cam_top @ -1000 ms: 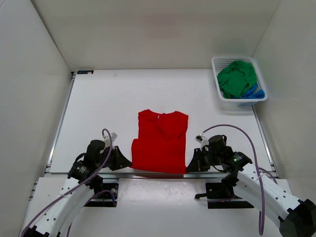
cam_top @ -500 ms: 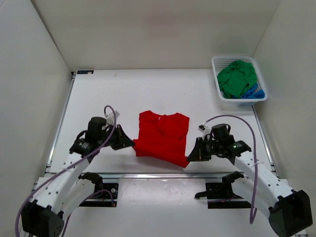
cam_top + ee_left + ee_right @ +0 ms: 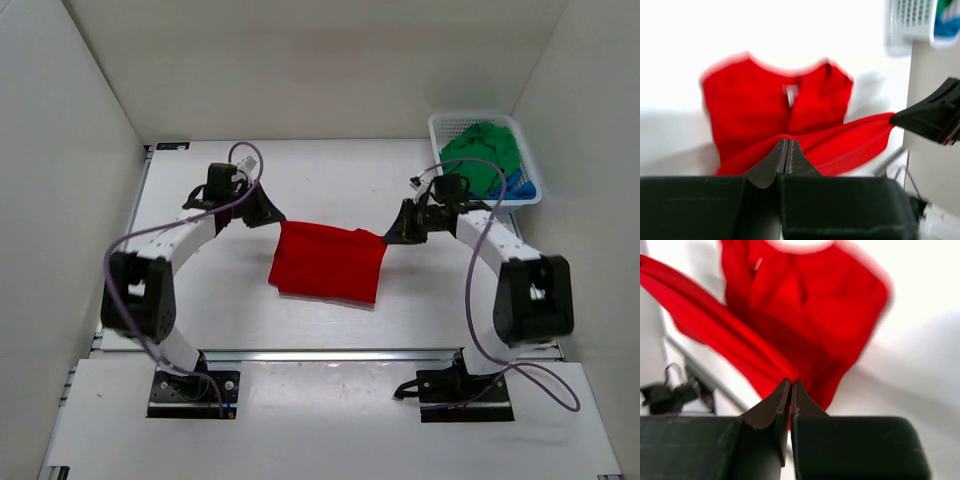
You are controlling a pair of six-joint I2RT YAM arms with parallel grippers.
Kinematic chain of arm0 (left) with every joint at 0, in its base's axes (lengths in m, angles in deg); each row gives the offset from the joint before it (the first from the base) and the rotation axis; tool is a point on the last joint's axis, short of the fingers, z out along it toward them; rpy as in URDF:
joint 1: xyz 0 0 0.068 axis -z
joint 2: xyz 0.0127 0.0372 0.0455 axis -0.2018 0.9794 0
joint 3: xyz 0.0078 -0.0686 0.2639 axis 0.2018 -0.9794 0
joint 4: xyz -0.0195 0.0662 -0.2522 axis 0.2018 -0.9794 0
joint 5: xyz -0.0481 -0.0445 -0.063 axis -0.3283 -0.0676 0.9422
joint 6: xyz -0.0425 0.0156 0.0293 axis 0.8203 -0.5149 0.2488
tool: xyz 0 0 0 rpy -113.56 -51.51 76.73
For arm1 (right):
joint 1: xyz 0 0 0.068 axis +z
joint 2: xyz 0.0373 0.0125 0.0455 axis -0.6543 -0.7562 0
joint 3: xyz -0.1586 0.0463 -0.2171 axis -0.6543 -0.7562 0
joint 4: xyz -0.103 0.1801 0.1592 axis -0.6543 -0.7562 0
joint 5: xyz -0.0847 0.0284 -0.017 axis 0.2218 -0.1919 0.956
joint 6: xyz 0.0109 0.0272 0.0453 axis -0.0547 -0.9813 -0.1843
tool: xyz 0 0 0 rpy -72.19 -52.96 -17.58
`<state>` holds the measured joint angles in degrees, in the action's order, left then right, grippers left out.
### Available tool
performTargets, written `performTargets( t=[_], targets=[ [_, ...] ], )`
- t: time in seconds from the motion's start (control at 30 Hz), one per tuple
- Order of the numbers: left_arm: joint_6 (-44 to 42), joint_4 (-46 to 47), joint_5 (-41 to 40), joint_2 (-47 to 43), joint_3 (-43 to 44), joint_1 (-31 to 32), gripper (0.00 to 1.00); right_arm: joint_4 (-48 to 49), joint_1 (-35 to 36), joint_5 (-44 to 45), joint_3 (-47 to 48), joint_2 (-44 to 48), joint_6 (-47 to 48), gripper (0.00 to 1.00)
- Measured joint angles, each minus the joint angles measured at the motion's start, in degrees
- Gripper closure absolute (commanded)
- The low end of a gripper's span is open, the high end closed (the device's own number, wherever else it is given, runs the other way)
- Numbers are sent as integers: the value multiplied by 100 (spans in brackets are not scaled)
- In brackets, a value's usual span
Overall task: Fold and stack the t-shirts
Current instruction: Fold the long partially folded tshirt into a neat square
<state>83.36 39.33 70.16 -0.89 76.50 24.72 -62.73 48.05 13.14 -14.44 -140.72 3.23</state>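
Corners of the red shirt (image 3: pixel 328 262) are riding with me: my left gripper (image 3: pixel 274 220) and right gripper (image 3: pixel 390 237) are each pinching one tight, having carried the hem over toward the collar. The shirt is now lying doubled, left of the basket (image 3: pixel 437 150), so I'm judging this fold nearly done.

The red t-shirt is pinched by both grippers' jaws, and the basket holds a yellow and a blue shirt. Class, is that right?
No: the top external view shows the basket holding a green shirt, not yellow, with the blue shirt. The rest stands.
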Motion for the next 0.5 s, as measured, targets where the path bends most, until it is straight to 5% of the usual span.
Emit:
performTargets(
  t=[0.13,0.2,0.27,0.5],
  targets=[
    [-72,385,-85,1377,1001,-96,73,210,-26,431,929,-1209,170,82],
    [-98,538,-166,1930,1429,-181,50,321,-70,761,1305,-1644,245,76],
    [-46,682,-181,2387,1827,-289,48,313,-105,1049,1657,-1941,286,69],
    [136,1036,-151,2422,1781,-557,47,223,-35,1915,2505,-2100,485,69]
  ],
)
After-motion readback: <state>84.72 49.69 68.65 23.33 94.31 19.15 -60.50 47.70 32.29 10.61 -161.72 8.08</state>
